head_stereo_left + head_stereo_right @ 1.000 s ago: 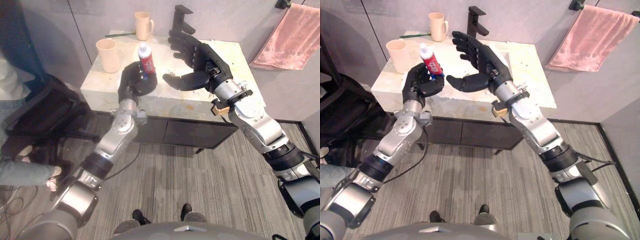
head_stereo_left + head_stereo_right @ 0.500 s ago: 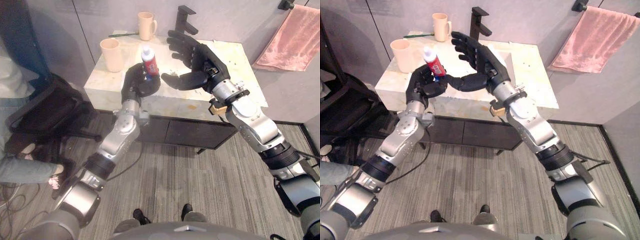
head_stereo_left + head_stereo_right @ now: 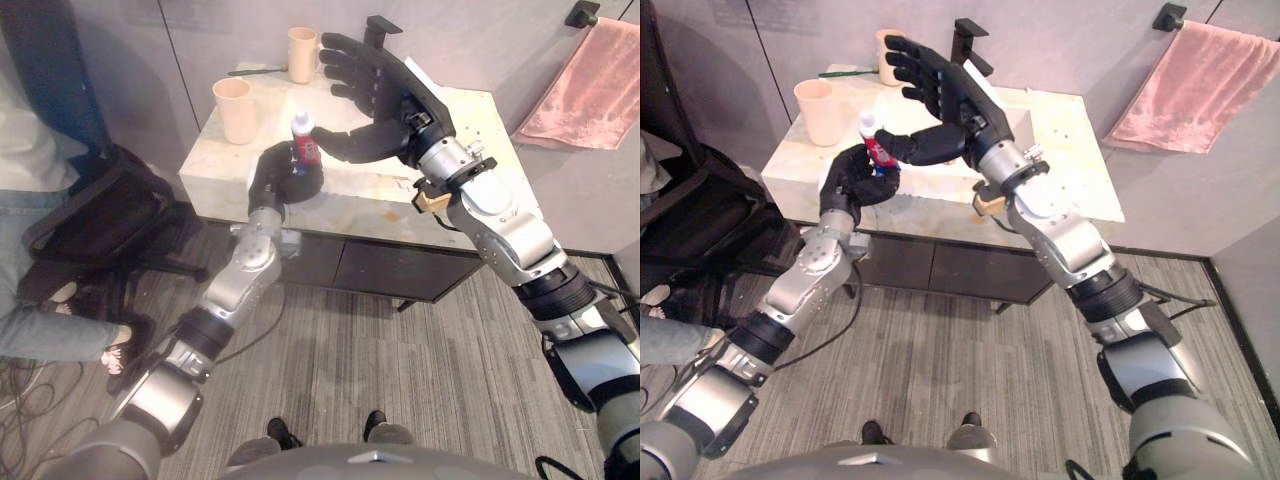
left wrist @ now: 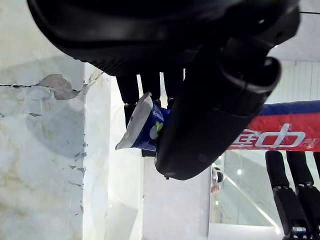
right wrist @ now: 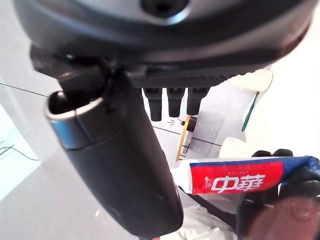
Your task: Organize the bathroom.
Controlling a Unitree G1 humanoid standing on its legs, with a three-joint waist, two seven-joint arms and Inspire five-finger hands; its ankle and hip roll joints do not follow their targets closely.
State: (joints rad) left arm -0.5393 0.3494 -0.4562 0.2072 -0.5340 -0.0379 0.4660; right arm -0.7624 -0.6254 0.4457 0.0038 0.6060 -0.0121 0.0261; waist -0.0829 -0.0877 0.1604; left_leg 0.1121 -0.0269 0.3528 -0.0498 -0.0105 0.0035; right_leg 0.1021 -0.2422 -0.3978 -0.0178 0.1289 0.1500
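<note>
Gripping one toothpaste tube (image 3: 304, 143), left hand (image 3: 283, 173); right hand (image 3: 378, 88) fingers spread; two cups (image 3: 236, 108).

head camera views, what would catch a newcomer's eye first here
The red and white toothpaste tube, held upright in the left hand above the front edge of the marble vanity top, draws the eye first. Right beside it, the right hand is spread open, thumb reaching toward the tube. Further off, a pink towel hangs on the wall at the right, and two cream cups stand at the vanity's back left.
</note>
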